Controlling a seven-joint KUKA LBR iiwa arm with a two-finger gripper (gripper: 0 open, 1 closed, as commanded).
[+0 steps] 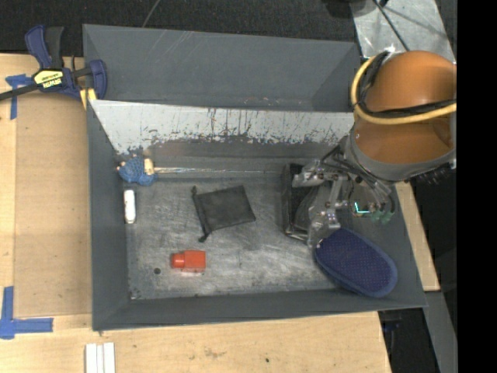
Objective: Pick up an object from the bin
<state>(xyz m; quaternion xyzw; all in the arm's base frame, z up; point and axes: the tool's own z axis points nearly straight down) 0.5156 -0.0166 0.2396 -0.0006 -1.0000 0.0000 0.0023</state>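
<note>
Gripper (312, 222) position: low in the right part of the grey metal bin (233, 76), close to the floor, below the orange wrist cover (404, 103) of the arm, which enters from the right. Jaw state: cannot be determined, since the wrist hardware and shadow mask the tips; no thing is seen to be clamped. Nearest thing: a dark boxy object (293, 204), lying against the left side of the gripper; contact between the two cannot be confirmed. Just below and to the right of the gripper lies a dark blue oval pad (357, 264) with a mesh-like surface, resting in the bin's lower right corner. Toward the centre of the floor, apart from the gripper, lies a flat black pouch (224, 208), slightly rotated. Further left, near the front wall, lies a small red block (189, 261). At the far left lie a small white cylinder (130, 206) and, above it, a blue toy-like item (137, 170) near the back wall.
</note>
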